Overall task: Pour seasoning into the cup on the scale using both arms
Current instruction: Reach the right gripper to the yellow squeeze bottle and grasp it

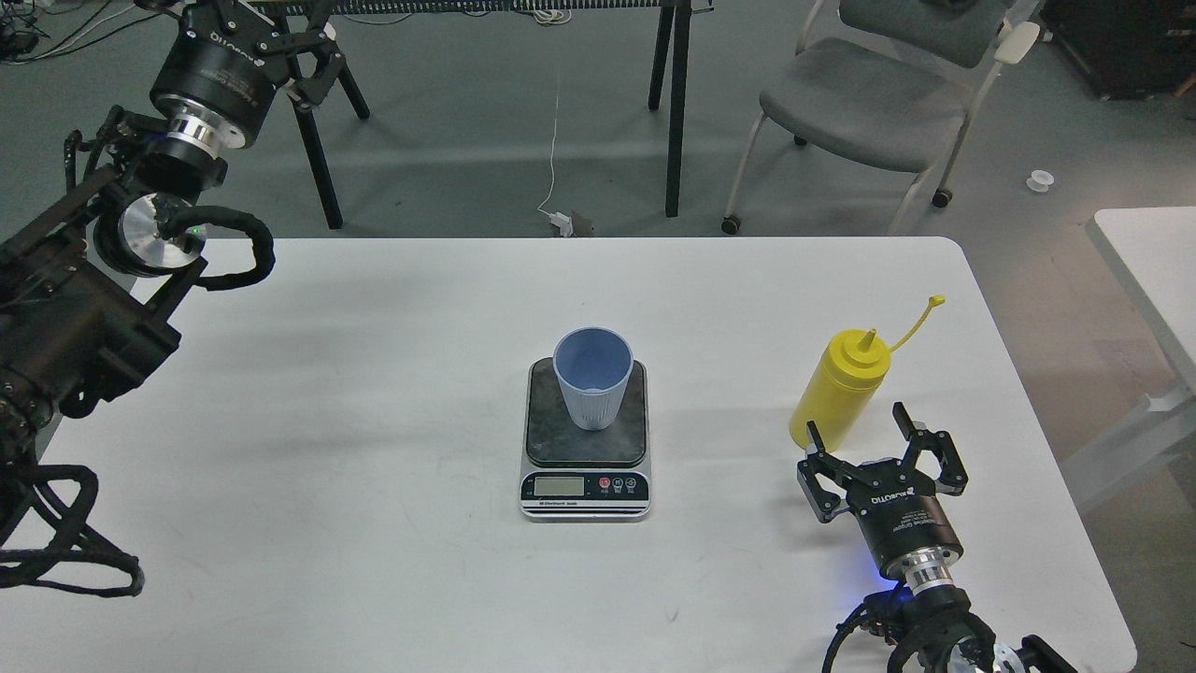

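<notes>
The light blue ribbed cup [593, 379] stands upright on the scale [586, 486] at the table's middle. The yellow seasoning bottle [838, 388] stands upright at the right, nozzle uncapped, its cap strap sticking out to the upper right. My right gripper [857, 422] is open and empty, low over the table just in front of the bottle's base. Its left fingertip overlaps the base in view. My left gripper [245, 23] is raised at the far top left, beyond the table's back edge. Its fingertips are cut off by the frame.
The white table [374, 393] has its right edge close beside the bottle. Behind it stand a grey chair [869, 103] and black table legs [675, 103] on the floor. Another white table [1154, 271] is at the far right.
</notes>
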`<move>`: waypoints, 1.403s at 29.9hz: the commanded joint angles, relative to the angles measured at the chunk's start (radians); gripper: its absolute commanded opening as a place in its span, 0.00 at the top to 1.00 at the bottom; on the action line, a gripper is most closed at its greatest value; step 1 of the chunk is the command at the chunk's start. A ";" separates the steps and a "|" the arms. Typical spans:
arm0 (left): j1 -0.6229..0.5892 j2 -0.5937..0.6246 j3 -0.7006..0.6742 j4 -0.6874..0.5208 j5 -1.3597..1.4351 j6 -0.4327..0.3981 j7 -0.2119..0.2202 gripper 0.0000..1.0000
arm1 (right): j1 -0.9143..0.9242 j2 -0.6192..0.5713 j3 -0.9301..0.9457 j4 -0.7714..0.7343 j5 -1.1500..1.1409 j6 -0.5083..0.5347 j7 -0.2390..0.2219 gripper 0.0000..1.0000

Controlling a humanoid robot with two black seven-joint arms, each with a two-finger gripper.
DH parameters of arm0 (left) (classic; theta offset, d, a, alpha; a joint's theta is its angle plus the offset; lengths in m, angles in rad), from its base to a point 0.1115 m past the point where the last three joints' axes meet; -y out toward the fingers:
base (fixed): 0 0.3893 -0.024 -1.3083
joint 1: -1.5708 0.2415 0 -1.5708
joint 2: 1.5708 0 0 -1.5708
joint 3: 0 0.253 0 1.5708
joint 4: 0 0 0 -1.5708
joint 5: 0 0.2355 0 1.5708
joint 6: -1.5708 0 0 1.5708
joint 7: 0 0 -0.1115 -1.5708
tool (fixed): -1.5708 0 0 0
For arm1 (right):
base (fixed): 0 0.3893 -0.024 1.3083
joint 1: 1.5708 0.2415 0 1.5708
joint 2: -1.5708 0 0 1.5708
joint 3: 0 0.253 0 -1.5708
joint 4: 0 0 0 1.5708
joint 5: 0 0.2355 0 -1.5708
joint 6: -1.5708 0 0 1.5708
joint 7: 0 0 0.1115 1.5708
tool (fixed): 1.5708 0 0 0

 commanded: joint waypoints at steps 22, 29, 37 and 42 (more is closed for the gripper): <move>0.019 0.032 0.001 0.001 0.001 0.000 0.000 0.01 | 0.241 0.058 -0.005 -0.222 0.001 0.000 0.008 0.03; 0.019 0.031 0.003 0.001 0.001 0.002 0.000 0.01 | 0.266 0.074 -0.019 -0.241 -0.047 0.000 0.098 0.27; 0.016 0.031 0.000 0.001 0.001 0.002 -0.002 0.01 | 0.274 0.071 -0.019 -0.241 -0.066 0.000 0.129 0.53; 0.014 0.032 -0.009 -0.001 0.000 0.002 -0.002 0.01 | 0.343 -0.024 -0.020 -0.184 -0.129 0.000 0.129 0.57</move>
